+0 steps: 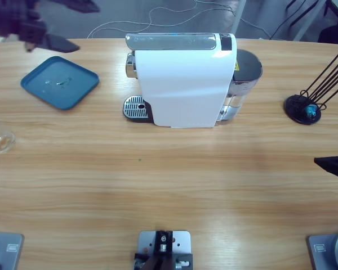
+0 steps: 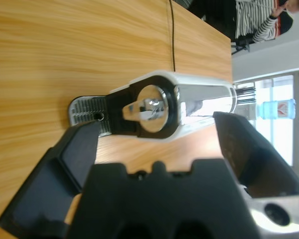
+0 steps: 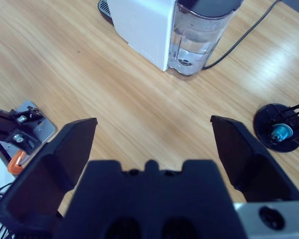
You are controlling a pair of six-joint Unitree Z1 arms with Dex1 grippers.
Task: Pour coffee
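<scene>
Plainly, the weak spot is at the far left: the glass (image 1: 0,140) stands at the very edge of the table (image 1: 169,185), well apart from everything else. It looks clear from above, so whether it holds any coffee cannot be told; none shows anywhere else. A clumsy grab there could knock it off the edge or tip out what little it has. The left gripper (image 2: 154,127) is spread wide and holds nothing. It looks along the table at the spout (image 2: 148,108), and in the high view it shows as a dark shape near the upper left corner, just beyond the tray (image 1: 59,82). From there it must swing across or round the tray to reach the glass, and a low pass could clip the tray's rim. The machine (image 1: 183,84) stands mid-table with its grate (image 1: 135,108) bare. A glass set off-centre there would let the stream miss. To the right, the rack (image 1: 304,108) sits near the table's end. The right gripper (image 3: 153,123), also wide open and empty, hangs close by it, and a careless sweep could snag the rack's wires or the cable (image 3: 239,37).
</scene>
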